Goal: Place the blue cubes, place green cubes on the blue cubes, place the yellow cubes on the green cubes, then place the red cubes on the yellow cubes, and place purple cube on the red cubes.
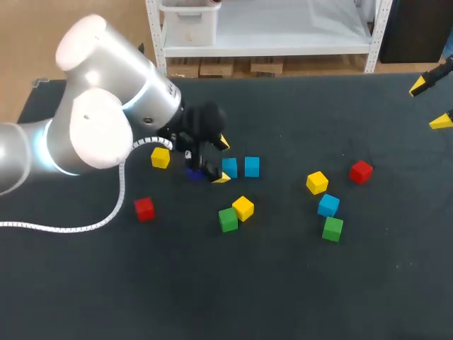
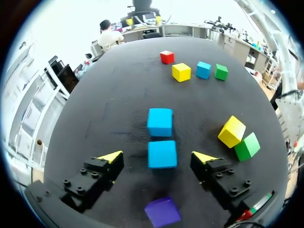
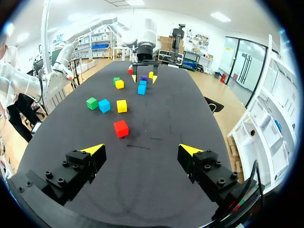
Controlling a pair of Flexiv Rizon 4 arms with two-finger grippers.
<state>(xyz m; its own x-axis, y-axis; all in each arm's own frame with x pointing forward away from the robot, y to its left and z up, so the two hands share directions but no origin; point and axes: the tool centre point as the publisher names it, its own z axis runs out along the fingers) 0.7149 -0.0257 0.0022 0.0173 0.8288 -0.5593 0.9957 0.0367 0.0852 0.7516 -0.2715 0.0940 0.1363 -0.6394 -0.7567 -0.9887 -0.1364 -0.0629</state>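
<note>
Left blue cube [image 2: 162,154] sits mid-table, between the fingers of the left gripper [image 2: 157,156]. Fingers spread wide, a gap on each side of the cube, no contact, nothing held. Right blue cube [image 2: 159,121] is just beside it, ahead of the yellow tips. Purple cube [image 2: 162,211] lies on the table [image 1: 283,283] under the left gripper, just left of the blue pair. Nearer than the pair: middle yellow cube [image 1: 243,207] and middle green cube [image 1: 228,219], set against each other. Further left: left yellow cube [image 1: 161,157] close by the left arm's wrist, and left red cube [image 1: 144,208] nearer, standing alone. Right of centre, a loose cluster: right yellow cube [image 1: 317,182], right red cube [image 1: 361,171] to its right and slightly farther, third blue cube [image 1: 328,205] nearer, and right green cube [image 1: 333,228] just beside the third blue cube. Every cube rests directly on the table. Right gripper [image 1: 429,104] is at the far right edge, well apart from all cubes, with fingers spread wide and nothing between them.
</note>
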